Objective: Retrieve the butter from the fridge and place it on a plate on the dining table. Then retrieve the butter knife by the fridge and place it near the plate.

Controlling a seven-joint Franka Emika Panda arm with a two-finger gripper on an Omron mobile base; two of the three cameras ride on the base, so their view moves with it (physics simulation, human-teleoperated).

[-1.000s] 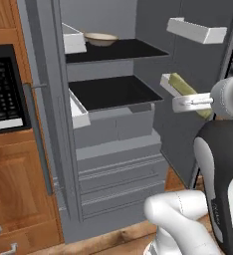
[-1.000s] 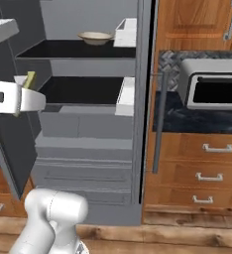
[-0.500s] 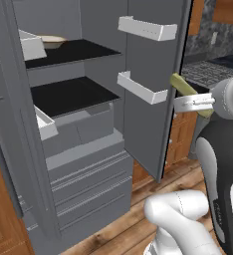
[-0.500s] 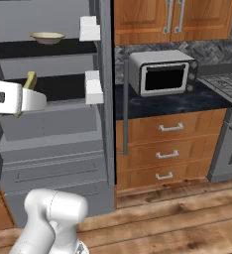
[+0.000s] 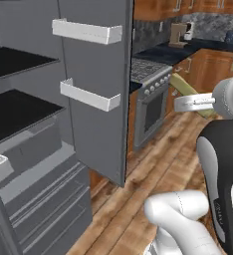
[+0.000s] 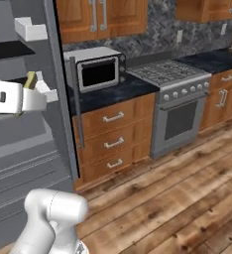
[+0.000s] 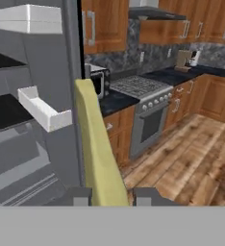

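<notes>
My gripper (image 7: 109, 196) is shut on the butter (image 7: 97, 149), a pale yellow-green stick that stands up between the two dark fingertips (image 7: 78, 196). In the left base view the butter (image 5: 185, 89) slants across the gripper (image 5: 188, 99) at the right, in front of the stove. In the right base view the gripper (image 6: 38, 92) holds the butter (image 6: 31, 79) at the far left, beside the fridge's door edge. The grey fridge (image 5: 88, 50) stands open on the left, its dark shelves and white door bins showing (image 7: 42, 72). The plate, the dining table and the butter knife are out of view.
Right of the fridge a microwave (image 6: 98, 69) sits on a dark counter over wooden drawers (image 6: 113, 139). A steel stove (image 6: 175, 99) follows, then more cabinets. A coffee maker (image 7: 184, 58) stands on the far counter. Wooden floor (image 5: 153, 164) spreads ahead and right.
The whole picture has slid left: the base has turned right, away from the fridge interior, bringing counter, stove and floor into view. The butter stays in the shut gripper.
</notes>
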